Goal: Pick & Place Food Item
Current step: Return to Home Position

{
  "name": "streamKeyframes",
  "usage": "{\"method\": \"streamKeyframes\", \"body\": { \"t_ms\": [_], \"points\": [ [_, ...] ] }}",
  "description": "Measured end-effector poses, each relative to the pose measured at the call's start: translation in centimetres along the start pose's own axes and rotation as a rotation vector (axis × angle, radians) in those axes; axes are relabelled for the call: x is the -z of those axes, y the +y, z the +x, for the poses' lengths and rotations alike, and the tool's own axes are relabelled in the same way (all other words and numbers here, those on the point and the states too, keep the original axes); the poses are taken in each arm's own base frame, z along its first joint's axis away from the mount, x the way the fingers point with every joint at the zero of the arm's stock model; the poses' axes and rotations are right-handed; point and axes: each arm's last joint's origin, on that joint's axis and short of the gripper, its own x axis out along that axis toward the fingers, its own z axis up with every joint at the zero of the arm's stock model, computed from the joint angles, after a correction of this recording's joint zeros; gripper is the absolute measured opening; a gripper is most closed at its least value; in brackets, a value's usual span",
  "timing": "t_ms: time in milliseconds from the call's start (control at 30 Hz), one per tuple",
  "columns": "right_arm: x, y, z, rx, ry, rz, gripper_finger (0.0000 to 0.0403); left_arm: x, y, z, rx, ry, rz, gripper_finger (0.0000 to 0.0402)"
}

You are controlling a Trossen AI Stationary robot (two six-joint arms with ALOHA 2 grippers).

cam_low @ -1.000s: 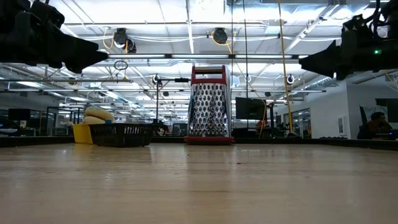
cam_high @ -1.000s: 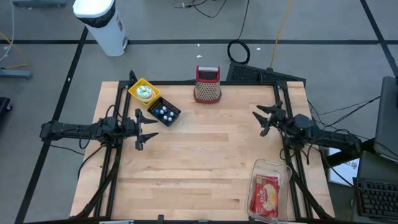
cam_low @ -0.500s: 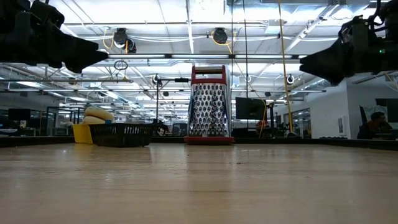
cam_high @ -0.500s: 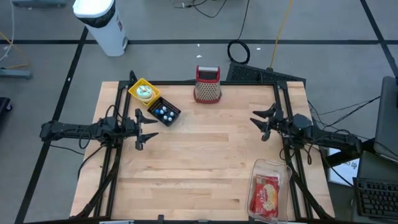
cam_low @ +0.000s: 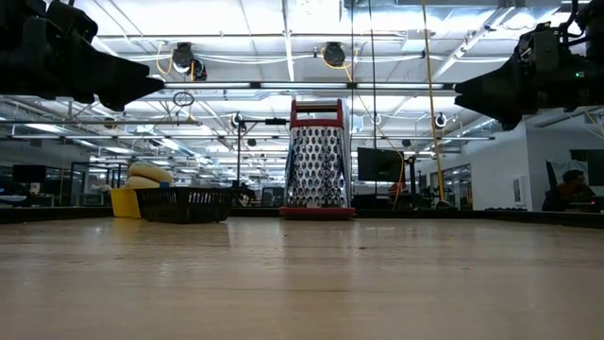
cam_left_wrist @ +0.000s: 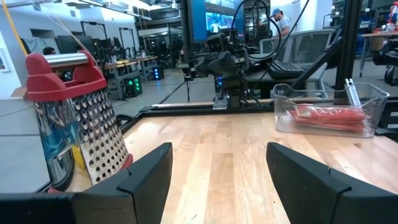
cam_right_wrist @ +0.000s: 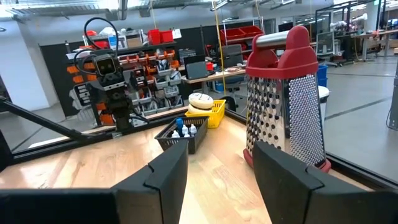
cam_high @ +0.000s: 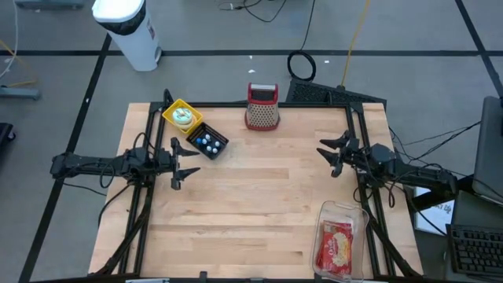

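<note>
A red food packet (cam_high: 335, 245) lies in a clear plastic container (cam_high: 350, 214) at the table's near right, also seen in the left wrist view (cam_left_wrist: 326, 116). A pale round food item (cam_high: 182, 116) sits in a yellow basket (cam_high: 171, 110) at the far left. Beside it stands a black basket (cam_high: 208, 143) with small blue-and-white pieces. My left gripper (cam_high: 185, 161) hovers open at the table's left, pointing level toward the middle. My right gripper (cam_high: 330, 156) hovers open at the right, facing it. Both are clear of the tabletop (cam_low: 142, 90) (cam_low: 472, 94), with nothing between the fingers (cam_left_wrist: 217, 180) (cam_right_wrist: 217, 180).
A metal box grater with a red handle (cam_high: 262, 107) stands upright at the far middle edge. Black frame rails (cam_high: 149, 134) run along both sides of the wooden table (cam_high: 259, 204). The middle of the tabletop is bare wood.
My right gripper has rolled a little about its own pointing line and swung slightly toward the table's middle, staying open at the same height. My left gripper and all objects have kept still.
</note>
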Motion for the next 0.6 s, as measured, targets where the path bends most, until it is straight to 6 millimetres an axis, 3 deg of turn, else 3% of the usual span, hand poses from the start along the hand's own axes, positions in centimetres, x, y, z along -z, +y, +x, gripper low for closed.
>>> {"method": "streamKeyframes", "body": {
  "t_ms": [600],
  "points": [
    [-0.01, 0.00, 0.00, 0.000, -0.002, 0.001, 0.0173, 0.00, 0.00, 0.00, 0.000, 0.000, 0.000, 0.0257]
  ]
}}
